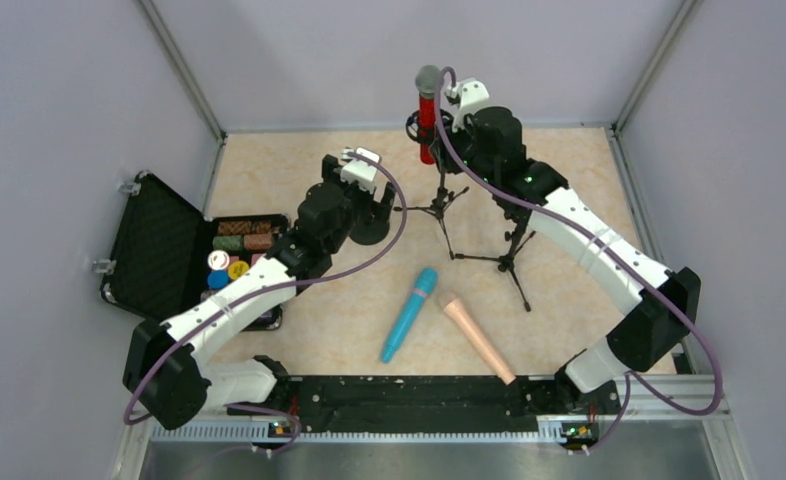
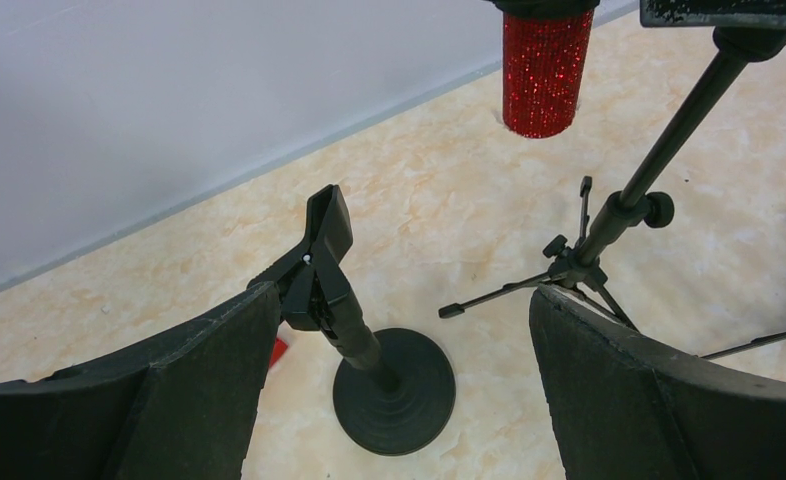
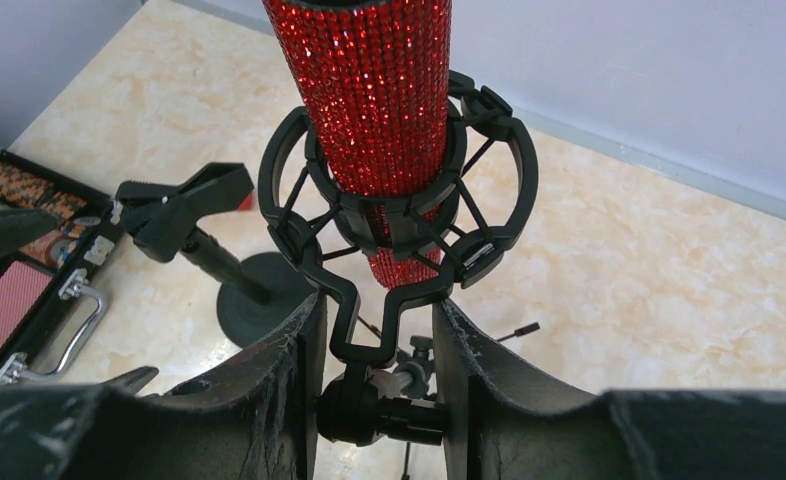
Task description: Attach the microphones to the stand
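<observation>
The glittery red microphone with a grey mesh head stands upright in a black shock mount on a tripod stand; it also shows in the right wrist view. My right gripper is shut on the mount's pivot joint below the ring. The cyan-blue microphone and the peach-pink microphone lie on the table in front. My left gripper is open and empty before a round-base stand with a black clamp near its left finger.
A second, bare tripod stand stands right of the first. An open black case with coloured items lies at the left. A small red block lies by the round base. Grey walls enclose the table.
</observation>
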